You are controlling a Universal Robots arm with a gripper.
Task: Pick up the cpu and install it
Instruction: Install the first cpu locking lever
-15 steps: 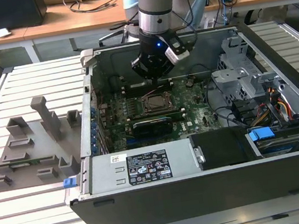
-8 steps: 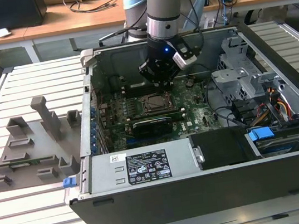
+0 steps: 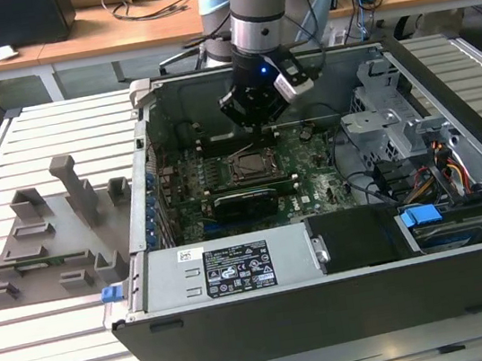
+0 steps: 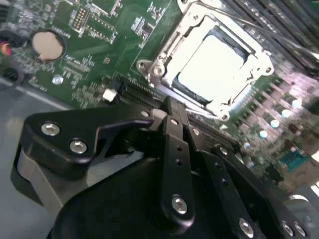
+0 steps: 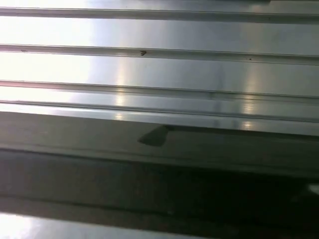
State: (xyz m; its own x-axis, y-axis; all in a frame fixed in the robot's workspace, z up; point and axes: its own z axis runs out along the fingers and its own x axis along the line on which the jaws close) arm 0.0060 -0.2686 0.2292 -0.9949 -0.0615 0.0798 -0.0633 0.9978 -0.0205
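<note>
Cpu (image 4: 212, 64) sits in the socket frame (image 4: 164, 59) on the green motherboard (image 4: 99, 45), shiny silver top washed out by glare in the second wrist view, directly beyond the gripper (image 3: 255, 124) tip. Seen in the exterior view, chip (image 3: 248, 167) lies flat in the socket just below the gripper, which hangs over it inside the open computer case (image 3: 474, 282). Nothing visibly clamped in the gripper; how far the jaws stand apart cannot tell, tips look close together but the black linkage blocks them. Round coin battery (image 4: 47, 44) on the board off to one side of the gripper body. Power supply (image 3: 236, 269) sits at the case edge nearer the camera than the gripper. Grey holder tray (image 3: 50, 236) lies well apart from the gripper on the slatted metal table (image 3: 67, 352), toward the exterior view's left. First wrist view: ribbed metal slats (image 5: 159, 69), dark band under them.
</note>
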